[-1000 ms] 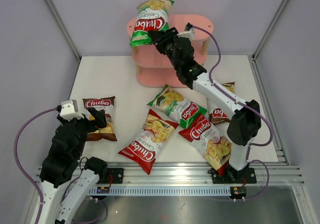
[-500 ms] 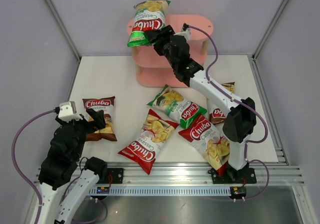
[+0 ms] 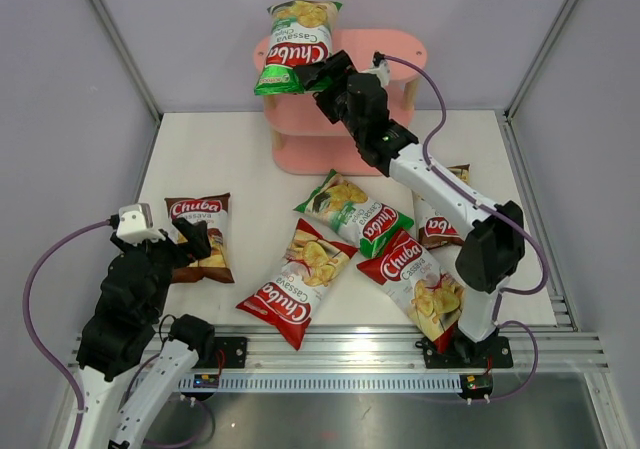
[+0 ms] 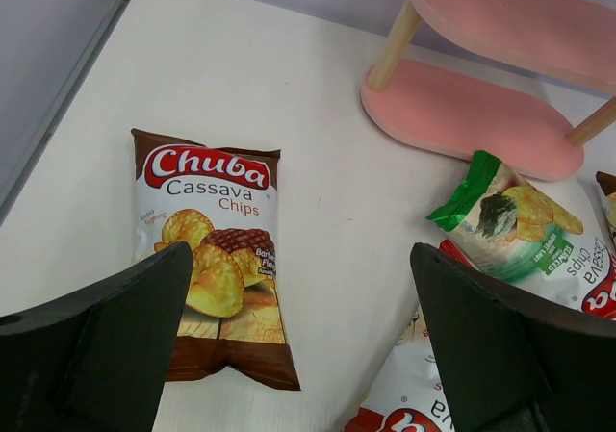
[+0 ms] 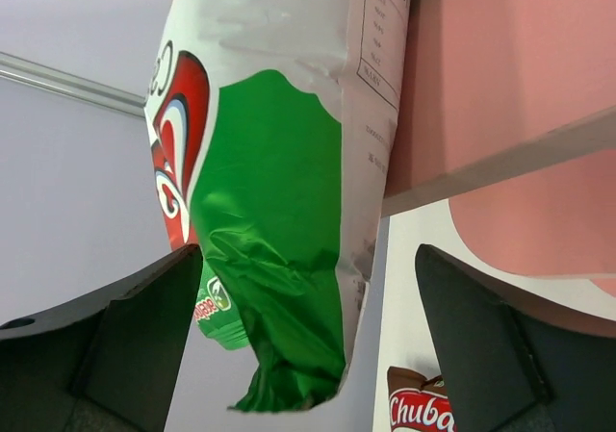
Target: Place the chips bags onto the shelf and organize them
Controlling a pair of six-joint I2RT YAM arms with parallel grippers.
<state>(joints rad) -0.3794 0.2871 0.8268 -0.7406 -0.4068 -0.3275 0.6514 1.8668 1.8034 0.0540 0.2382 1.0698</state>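
Observation:
One green chips bag lies on the top board of the pink shelf, its lower end hanging over the front left edge. My right gripper is open just below that end. In the right wrist view the green chips bag hangs between the spread fingers without either one touching it. My left gripper is open above a brown bag. In the left wrist view that brown bag lies under the left gripper.
On the table lie a second green bag, two red bags and a brown bag partly behind the right arm. The shelf's lower board stands at the back. Grey walls enclose the table.
My right gripper has opened and let go of the green bag, which now rests on the top board. The right arm drew back slightly. The left arm has not moved.

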